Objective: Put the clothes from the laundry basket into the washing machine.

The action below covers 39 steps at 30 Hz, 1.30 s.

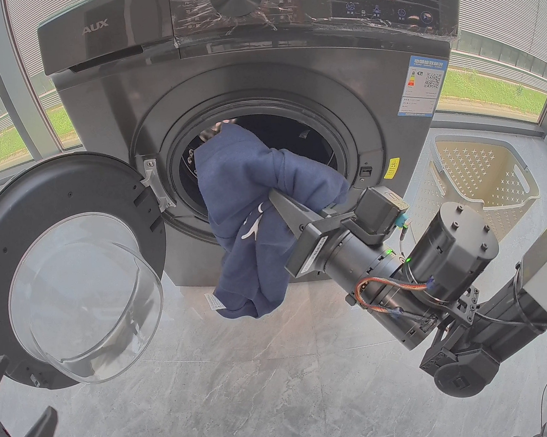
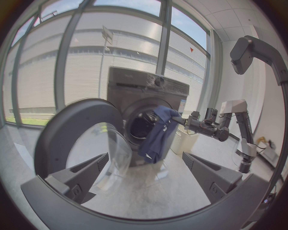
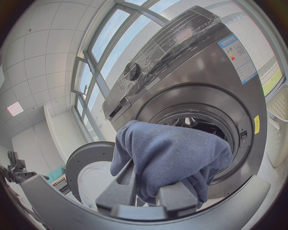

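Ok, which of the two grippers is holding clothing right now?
The right gripper: it is shut on the blue garment at the mouth of the washing machine. The left gripper is open and empty, low beside the open door.

Grey floor [image 1: 268,385], tall windows [image 1: 509,22]

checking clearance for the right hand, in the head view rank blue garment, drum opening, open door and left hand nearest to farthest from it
1. blue garment, held in the right hand.
2. drum opening, just behind the garment.
3. open door, swung out to the left.
4. left hand, low at the far left.
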Tool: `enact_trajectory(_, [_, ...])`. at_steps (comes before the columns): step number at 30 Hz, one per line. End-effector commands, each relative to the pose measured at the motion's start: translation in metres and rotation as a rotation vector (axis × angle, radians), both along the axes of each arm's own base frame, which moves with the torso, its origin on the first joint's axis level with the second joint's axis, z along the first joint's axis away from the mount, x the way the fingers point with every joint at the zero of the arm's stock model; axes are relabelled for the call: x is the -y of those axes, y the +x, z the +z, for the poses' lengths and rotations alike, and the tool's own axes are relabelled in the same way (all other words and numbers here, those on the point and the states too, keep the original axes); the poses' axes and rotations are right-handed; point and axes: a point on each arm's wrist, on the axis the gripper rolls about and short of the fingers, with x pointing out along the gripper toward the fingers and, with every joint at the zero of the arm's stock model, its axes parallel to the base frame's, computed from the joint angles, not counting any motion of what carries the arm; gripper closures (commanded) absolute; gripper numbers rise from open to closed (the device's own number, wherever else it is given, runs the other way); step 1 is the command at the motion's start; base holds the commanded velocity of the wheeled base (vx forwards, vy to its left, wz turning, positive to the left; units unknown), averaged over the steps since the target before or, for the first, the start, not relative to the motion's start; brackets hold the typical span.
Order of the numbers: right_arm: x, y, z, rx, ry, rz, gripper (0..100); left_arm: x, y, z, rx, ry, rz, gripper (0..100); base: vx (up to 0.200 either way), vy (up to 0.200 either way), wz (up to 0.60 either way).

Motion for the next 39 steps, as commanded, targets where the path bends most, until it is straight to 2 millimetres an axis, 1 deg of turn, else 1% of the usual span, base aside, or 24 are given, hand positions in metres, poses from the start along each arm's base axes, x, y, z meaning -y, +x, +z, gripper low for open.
enact_trajectory(1, [0.003,0.011,0.015,0.040,0.028,-0.009,100,0.008,0.076,0.002,-0.310,0.029,-0.255,0,0.000,0.000,0.00])
enact_trajectory(2, [0.003,0.011,0.015,0.037,0.027,-0.009,100,0.009,0.081,0.001,-0.320,0.031,-0.268,0,0.000,0.000,0.00])
enact_trajectory(4, [0.002,0.012,0.015,0.036,0.024,-0.009,100,0.014,0.097,-0.002,-0.343,0.034,-0.312,0,0.000,0.000,0.00])
enact_trajectory(5, [0.002,0.012,0.015,0.037,0.025,-0.009,100,0.015,0.099,-0.003,-0.346,0.035,-0.316,0,0.000,0.000,0.00])
enact_trajectory(7, [0.002,0.012,0.016,0.040,0.024,-0.010,100,0.022,0.115,-0.005,-0.365,0.036,-0.358,0,0.000,0.000,0.00])
enact_trajectory(10, [0.003,0.013,0.015,0.040,0.019,-0.015,100,0.029,0.134,-0.008,-0.393,0.044,-0.382,0,0.000,0.000,0.00])
enact_trajectory(11, [0.003,0.013,0.015,0.040,0.019,-0.015,100,0.029,0.134,-0.008,-0.393,0.044,-0.382,0,0.000,0.000,0.00])
enact_trajectory(12, [0.004,0.014,0.015,0.039,0.019,-0.021,100,0.032,0.144,-0.009,-0.392,0.045,-0.385,0,0.000,0.000,0.00])
enact_trajectory(13, [0.005,0.014,0.015,0.039,0.019,-0.022,100,0.033,0.147,-0.009,-0.392,0.046,-0.385,0,0.000,0.000,0.00])
enact_trajectory(14, [0.006,0.015,0.015,0.038,0.016,-0.027,100,0.035,0.156,-0.012,-0.395,0.048,-0.379,0,0.000,0.000,0.00])
enact_trajectory(16, [0.007,0.015,0.014,0.037,0.015,-0.030,100,0.038,0.164,-0.015,-0.400,0.052,-0.376,0,0.000,0.000,0.00])
enact_trajectory(18, [0.007,0.015,0.014,0.037,0.015,-0.030,100,0.038,0.164,-0.015,-0.400,0.052,-0.376,0,0.000,0.000,0.00])
enact_trajectory(19, [0.007,0.016,0.012,0.031,0.008,-0.030,100,0.046,0.173,-0.020,-0.420,0.062,-0.386,0,0.000,0.000,0.00])
enact_trajectory(22, [0.007,0.016,0.010,0.028,0.005,-0.030,100,0.050,0.179,-0.022,-0.430,0.067,-0.393,0,0.000,0.000,0.00])
enact_trajectory(23, [0.007,0.016,0.007,0.019,-0.005,-0.030,100,0.055,0.188,-0.026,-0.449,0.073,-0.407,0,0.000,0.000,0.00])
enact_trajectory(27, [0.008,0.015,0.003,0.009,-0.016,-0.030,100,0.069,0.207,-0.034,-0.474,0.089,-0.445,0,0.000,0.000,0.00])
enact_trajectory(31, [0.009,0.013,-0.002,-0.003,-0.030,-0.028,100,0.085,0.226,-0.037,-0.465,0.098,-0.482,0,0.000,0.000,0.00])
enact_trajectory(39, [0.008,0.012,-0.003,-0.008,-0.032,-0.029,100,0.099,0.252,-0.046,-0.488,0.109,-0.465,0,0.000,0.000,0.00])
